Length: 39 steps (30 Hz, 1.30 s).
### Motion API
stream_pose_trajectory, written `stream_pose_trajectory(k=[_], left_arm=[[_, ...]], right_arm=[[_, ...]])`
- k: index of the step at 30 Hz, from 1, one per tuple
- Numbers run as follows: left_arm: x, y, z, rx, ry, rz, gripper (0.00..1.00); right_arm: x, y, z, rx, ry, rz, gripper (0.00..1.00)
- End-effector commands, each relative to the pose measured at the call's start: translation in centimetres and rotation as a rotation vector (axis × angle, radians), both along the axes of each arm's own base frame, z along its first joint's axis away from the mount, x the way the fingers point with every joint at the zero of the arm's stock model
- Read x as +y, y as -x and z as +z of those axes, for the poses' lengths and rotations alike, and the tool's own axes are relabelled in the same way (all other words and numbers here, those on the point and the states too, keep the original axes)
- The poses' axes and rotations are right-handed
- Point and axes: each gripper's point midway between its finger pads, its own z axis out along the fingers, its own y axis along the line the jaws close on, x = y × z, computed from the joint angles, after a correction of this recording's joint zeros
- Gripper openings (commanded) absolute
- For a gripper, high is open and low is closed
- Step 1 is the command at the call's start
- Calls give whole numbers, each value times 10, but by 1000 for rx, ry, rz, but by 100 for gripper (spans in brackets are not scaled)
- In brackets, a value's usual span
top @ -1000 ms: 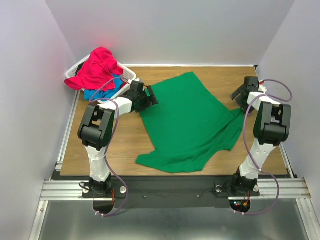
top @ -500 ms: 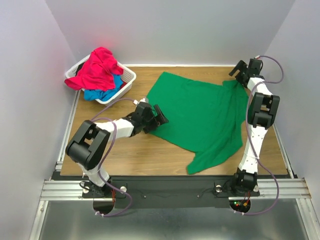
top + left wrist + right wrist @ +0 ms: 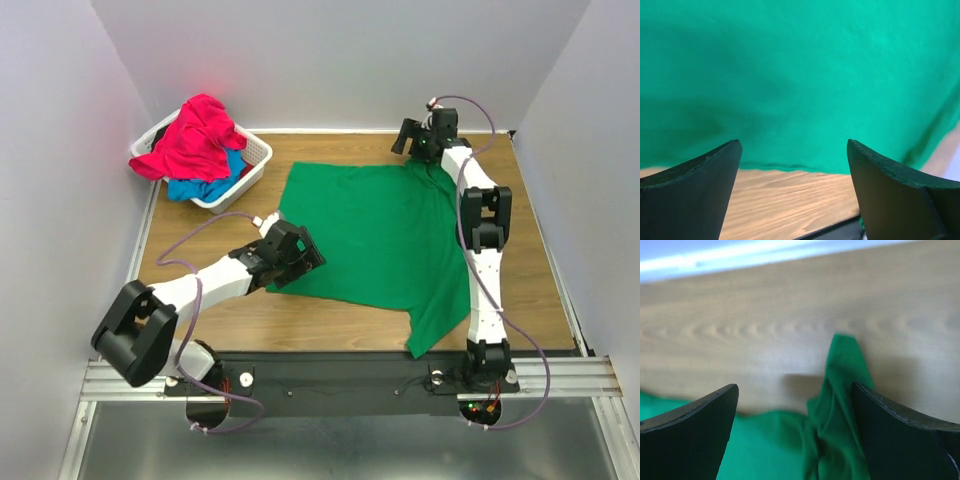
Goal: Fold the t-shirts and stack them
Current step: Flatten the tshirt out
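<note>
Bracketing the green t-shirt (image 3: pixel 385 235), my left gripper (image 3: pixel 308 262) at its left hem and right gripper (image 3: pixel 410 142) by the tabletop's (image 3: pixel 530 250) far edge both gape empty, ready to flatten it.

Wooden table (image 3: pixel 530 250): green t-shirt (image 3: pixel 380 240) spread flat; white basket (image 3: pixel 258 155) far-left corner.
</note>
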Motion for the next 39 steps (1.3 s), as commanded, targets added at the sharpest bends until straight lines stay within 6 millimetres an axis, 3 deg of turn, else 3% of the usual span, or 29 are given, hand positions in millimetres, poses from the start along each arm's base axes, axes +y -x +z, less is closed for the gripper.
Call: stream_pose_trajectory(k=[1,2,3,5,7,9,10,11,12,13,15,16,17,18,21,22,24,27,31,34,37,38,39], left_arm=[[31,-27,57,-164,-130,97,99],[33,-34,69,-201,-135,117,98],[35,-38,76,-227,-144,111,98],[33,-49,91,-273,-137,112,98],[33,-59,93,-290,-160,89,98],[30,-73,107,-322,-147,90,99],[27,-86,112,-345,-150,71,98],[25,-93,113,-352,-145,63,98],[26,-100,112,-351,-145,61,99],[19,-109,110,-340,-139,21,98],[27,-125,102,-317,-145,30,98],[28,-131,87,-281,-159,20,98],[24,-135,86,-277,-142,-2,99],[26,-138,80,-269,-153,-7,98],[25,-141,55,-234,-175,-28,98],[26,-140,41,-210,-181,-31,98],[26,-137,25,-182,-183,-38,98],[31,-130,-3,-128,-190,-35,98],[38,-121,-25,-78,-176,-37,98],[44,-118,-33,-65,-193,-27,98],[50,-123,-41,-45,-211,-10,98],[49,-124,-43,-42,-212,-10,98],[58,-130,-45,-43,-237,18,98]], right_arm=[[-30,25,117,-104,68,4,100],[-38,31,131,-112,87,-41,100],[-43,48,167,-146,93,-74,100],[-59,68,191,-159,120,-176,100],[-74,101,212,-160,140,-271,100],[-94,126,215,-131,162,-406,100],[-98,156,207,-73,144,-459,100],[-100,171,201,-45,135,-492,100],[-99,189,188,-3,120,-501,100],[-94,221,167,56,85,-515,100],[-90,255,141,119,45,-537,100],[-88,269,129,146,34,-545,100],[-86,287,126,150,14,-556,100],[-86,309,93,227,28,-564,100],[-84,333,61,296,35,-561,100],[-84,343,43,338,45,-559,100],[-77,352,18,401,38,-521,100],[-68,346,0,422,11,-487,100],[-80,333,-23,458,78,-520,100],[-85,311,-35,475,131,-495,100],[-74,271,-48,465,129,-368,100],[-75,274,-59,491,148,-352,100],[-75,255,-52,459,149,-339,100]])
